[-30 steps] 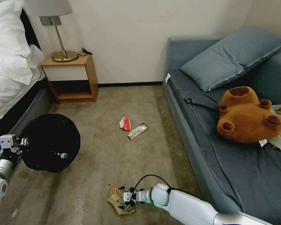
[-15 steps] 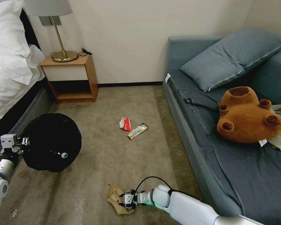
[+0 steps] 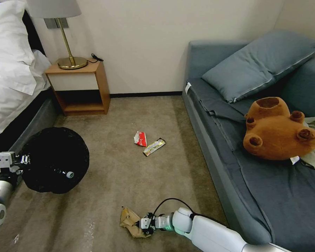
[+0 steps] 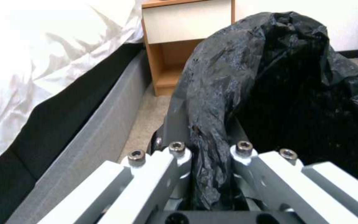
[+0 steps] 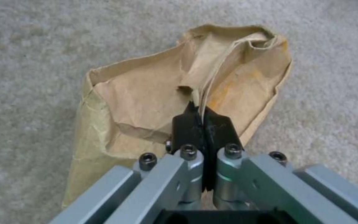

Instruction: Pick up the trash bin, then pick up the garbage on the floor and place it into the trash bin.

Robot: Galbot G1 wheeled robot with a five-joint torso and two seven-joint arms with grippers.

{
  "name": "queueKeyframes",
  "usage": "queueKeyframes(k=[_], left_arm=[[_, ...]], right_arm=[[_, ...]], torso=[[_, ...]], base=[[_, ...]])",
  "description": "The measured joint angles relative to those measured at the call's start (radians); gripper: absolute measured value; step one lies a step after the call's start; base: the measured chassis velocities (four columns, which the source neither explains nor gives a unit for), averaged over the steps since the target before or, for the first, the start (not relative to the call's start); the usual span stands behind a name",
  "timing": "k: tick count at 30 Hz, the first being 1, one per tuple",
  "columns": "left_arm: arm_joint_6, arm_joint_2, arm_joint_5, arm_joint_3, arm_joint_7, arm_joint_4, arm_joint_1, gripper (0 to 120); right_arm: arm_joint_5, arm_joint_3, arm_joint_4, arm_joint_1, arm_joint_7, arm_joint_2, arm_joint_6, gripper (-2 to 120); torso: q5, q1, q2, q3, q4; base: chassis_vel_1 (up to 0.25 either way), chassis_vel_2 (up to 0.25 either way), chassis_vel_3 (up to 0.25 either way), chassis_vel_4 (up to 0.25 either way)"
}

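low on the carpet, right gripper (image 5: 204, 116) had pinched a fold of the paper bag (image 5: 146, 102) for lifting; left gripper (image 4: 206, 152) clamped the bin (image 3: 54, 159) rim, mouth open to receive it

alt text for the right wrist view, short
The right hand, fingers closed, pinches a fold of a crumpled tan paper bag lying on beige carpet. The bag's open mouth faces away from the hand.
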Motion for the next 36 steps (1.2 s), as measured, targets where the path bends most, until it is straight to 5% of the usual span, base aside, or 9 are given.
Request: queueKeyframes(k=[25, 36], left_arm=[[-0.014, -0.006, -0.001, 0.002, 0.012, 0.006, 0.013, 5], [-0.029, -0.012, 0.003, 0.01, 0.022, 0.028, 0.012, 5]], right_arm=[[0.003, 0.092, 0.013, 0.068, -0.039, -0.029, 0.035, 0], [0.051, 0.138, 0.067, 0.142, -0.076, -0.103, 0.05, 0]], torso=[[0.0001, 0.0, 0.0, 0.0, 0.0], [0.0001, 0.0, 0.0, 0.0, 0.0]], base=[[0.0, 0.0, 0.0, 0.0], [0.0, 0.0, 0.0, 0.0]])
